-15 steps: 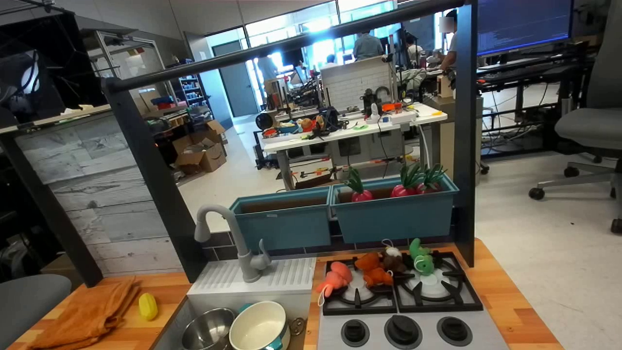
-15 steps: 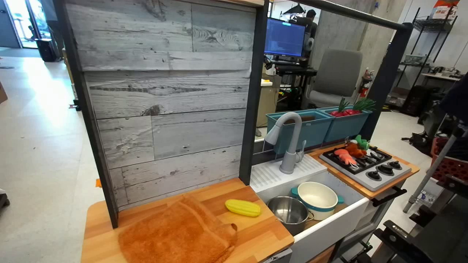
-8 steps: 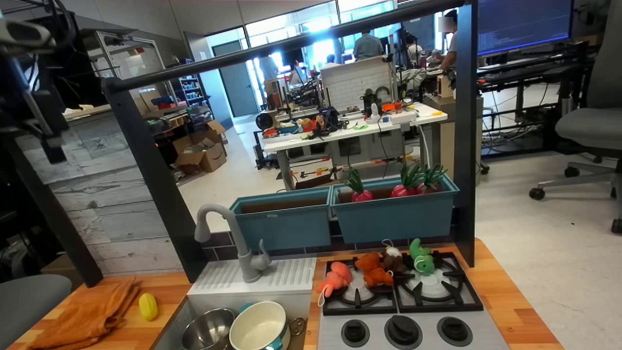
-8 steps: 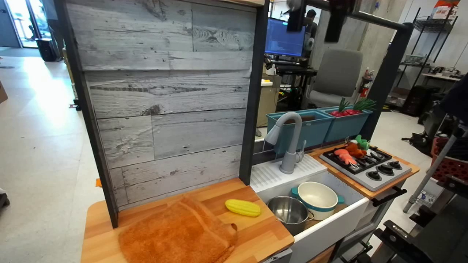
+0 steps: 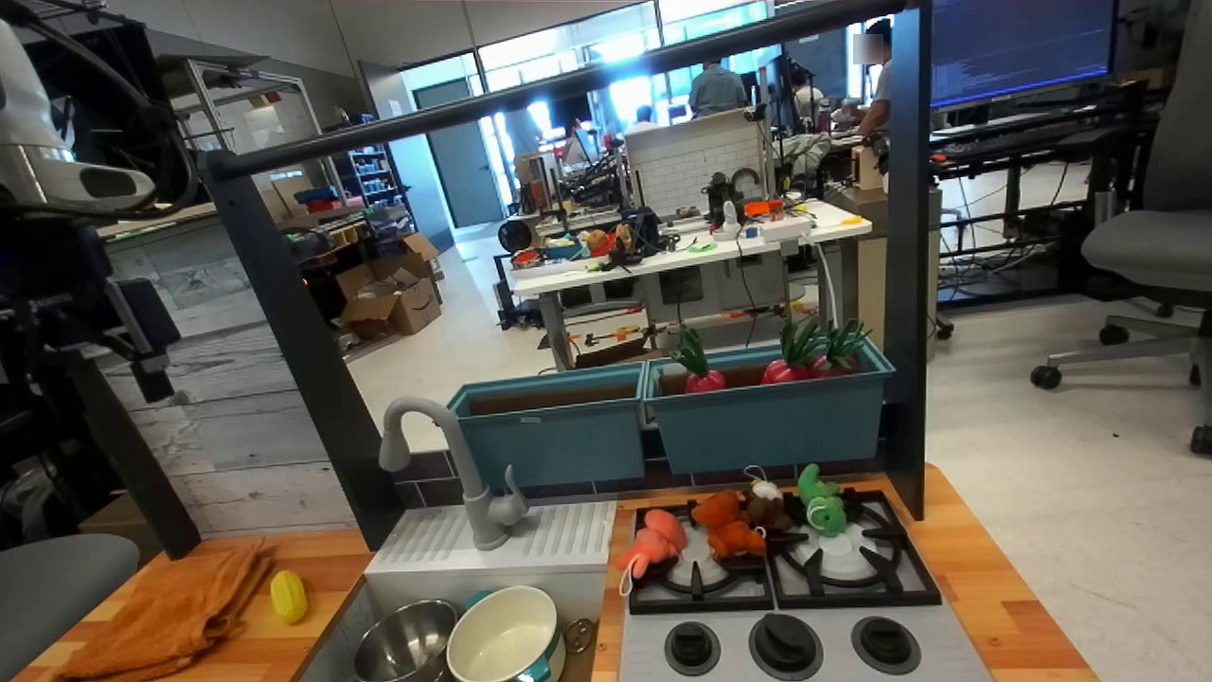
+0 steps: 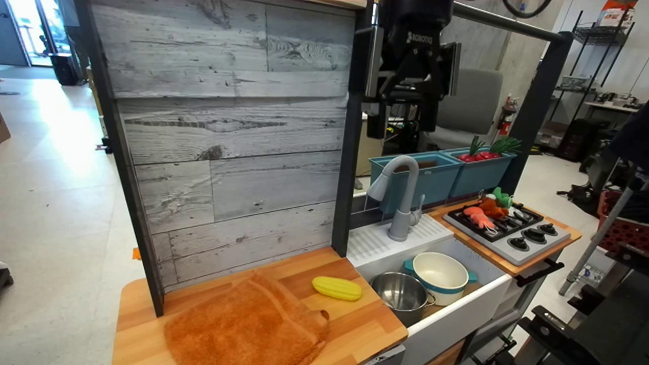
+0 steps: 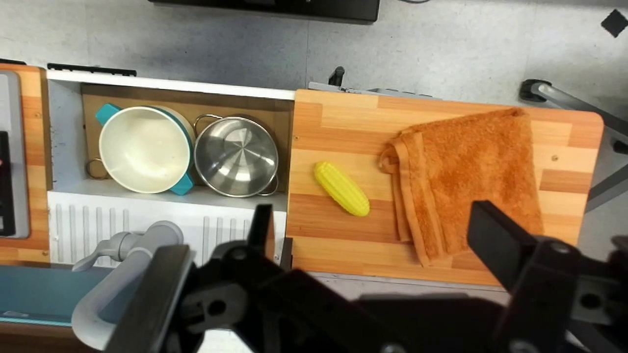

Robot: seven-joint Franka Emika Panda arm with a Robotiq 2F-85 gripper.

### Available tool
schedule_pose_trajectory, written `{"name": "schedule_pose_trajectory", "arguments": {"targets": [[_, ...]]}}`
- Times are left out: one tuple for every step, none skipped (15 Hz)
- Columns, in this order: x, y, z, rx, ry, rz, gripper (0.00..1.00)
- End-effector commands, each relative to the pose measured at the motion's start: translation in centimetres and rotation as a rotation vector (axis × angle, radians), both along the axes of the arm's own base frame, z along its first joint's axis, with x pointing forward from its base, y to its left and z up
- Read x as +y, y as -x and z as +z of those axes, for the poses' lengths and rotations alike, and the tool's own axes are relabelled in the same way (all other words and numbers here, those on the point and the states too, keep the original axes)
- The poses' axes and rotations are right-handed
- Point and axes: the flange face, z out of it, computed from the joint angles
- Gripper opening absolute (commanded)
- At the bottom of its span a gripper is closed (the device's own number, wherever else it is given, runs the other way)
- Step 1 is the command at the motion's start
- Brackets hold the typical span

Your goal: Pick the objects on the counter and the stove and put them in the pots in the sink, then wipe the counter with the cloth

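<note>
A yellow toy corn [image 6: 336, 288] lies on the wooden counter beside the folded orange cloth [image 6: 243, 324]. In the wrist view the corn [image 7: 342, 189] is left of the cloth [image 7: 476, 166]. A steel pot [image 7: 236, 157] and a cream pot with teal handles [image 7: 145, 149] stand in the white sink [image 6: 459, 309] and look empty. On the stove [image 5: 857, 592] lie a pink toy [image 5: 653, 543], an orange toy [image 5: 734, 530], a brown-and-white toy [image 5: 767, 510] and a green toy [image 5: 824, 511]. My gripper [image 6: 402, 125] is open and empty, high above the counter; it also shows in the wrist view [image 7: 373, 220].
A grey faucet [image 6: 403, 197] rises behind the sink. Teal planters [image 5: 772, 407] with toy radishes hang behind the stove. A grey wood-pattern back panel [image 6: 243, 152] and dark posts [image 6: 350, 132] stand along the counter's back edge. A black bar [image 5: 568, 90] crosses above.
The arm and gripper have come into both exterior views from above and moved lower. The gripper stays open. The objects on counter, stove and in the sink have not moved.
</note>
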Motion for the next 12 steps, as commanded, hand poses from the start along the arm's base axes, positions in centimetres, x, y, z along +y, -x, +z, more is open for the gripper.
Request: {"name": "schedule_pose_trajectory", "arguments": {"targets": [[1.0,0.0,-0.8,-0.109,-0.036,-0.029,1.0],[1.7,-0.2,-1.8,-0.139,-0.032,-0.003,1.0],[2.4,-0.4,-3.6,-0.096,-0.004,0.009,1.0],[3.1,-0.6,-5.0,-0.096,-0.01,0.006,1.0],[4.1,-0.9,-6.8,-0.121,-0.027,0.0,1.0],[4.9,-0.9,-8.8,-0.141,-0.027,0.009,1.0],[5.5,-1.1,-10.8,-0.162,-0.014,0.024,1.0],[6.0,-1.4,-12.7,-0.205,0.005,0.037,1.0],[6.2,-2.0,-14.5,-0.228,0.037,0.042,1.0],[6.3,-2.6,-16.1,-0.259,0.066,0.051,1.0],[6.0,-3.0,-17.4,-0.239,0.108,0.06,1.0],[5.5,-2.8,-18.6,-0.153,0.178,0.043,1.0]]}}
